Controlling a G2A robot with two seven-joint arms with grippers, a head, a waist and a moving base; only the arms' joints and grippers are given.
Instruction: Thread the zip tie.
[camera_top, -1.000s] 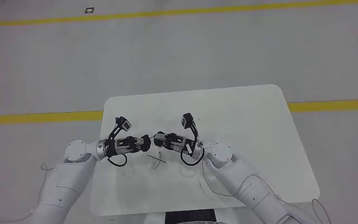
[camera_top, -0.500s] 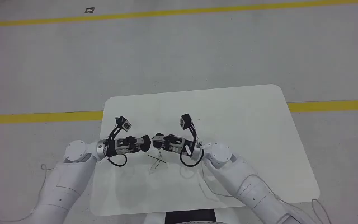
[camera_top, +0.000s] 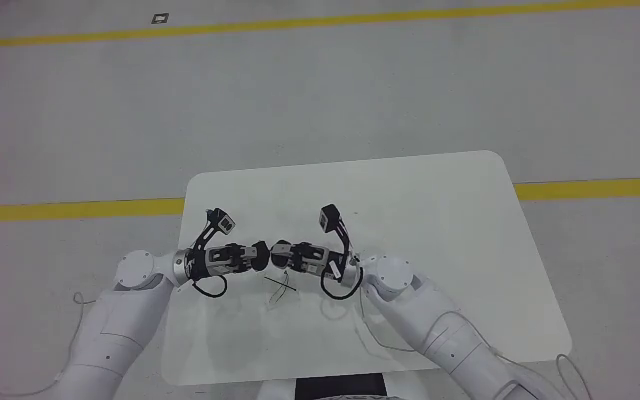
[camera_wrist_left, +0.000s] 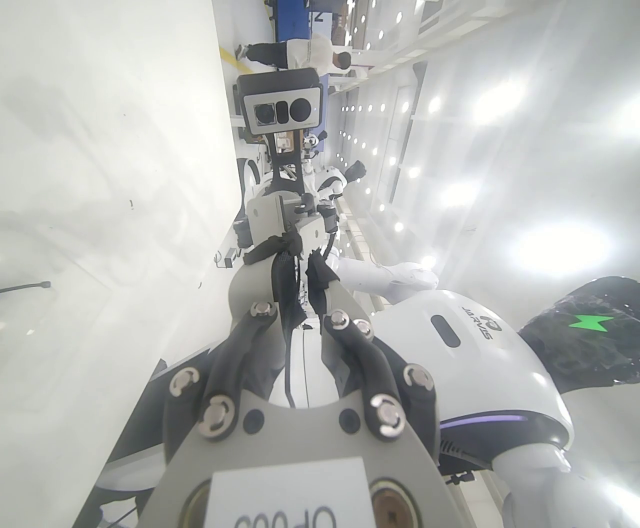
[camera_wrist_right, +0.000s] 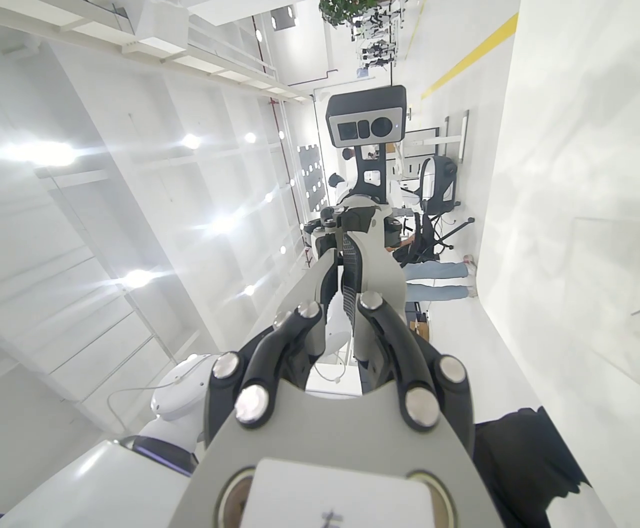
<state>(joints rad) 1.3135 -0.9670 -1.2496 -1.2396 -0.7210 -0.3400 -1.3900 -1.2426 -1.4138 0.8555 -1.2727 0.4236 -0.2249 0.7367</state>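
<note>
Nose to nose just left of centre, low in the top view, above the white table (camera_top: 440, 200): left gripper (camera_top: 264, 255) and right gripper (camera_top: 277, 251), nearly touching, probably to line up tail and head in the air. Pinched between the left jaws, a thin black strap taken for the zip tie (camera_wrist_left: 287, 350), trailing back toward the palm. Right grip: cannot tell. Just below both, crossed dark lines (camera_top: 281, 286) on the table; strap or shadow, undecidable.

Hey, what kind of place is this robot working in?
Probably a robotics lab or test hall: yellow floor lines, a white worktable, and what looks like another white robot behind.
</note>
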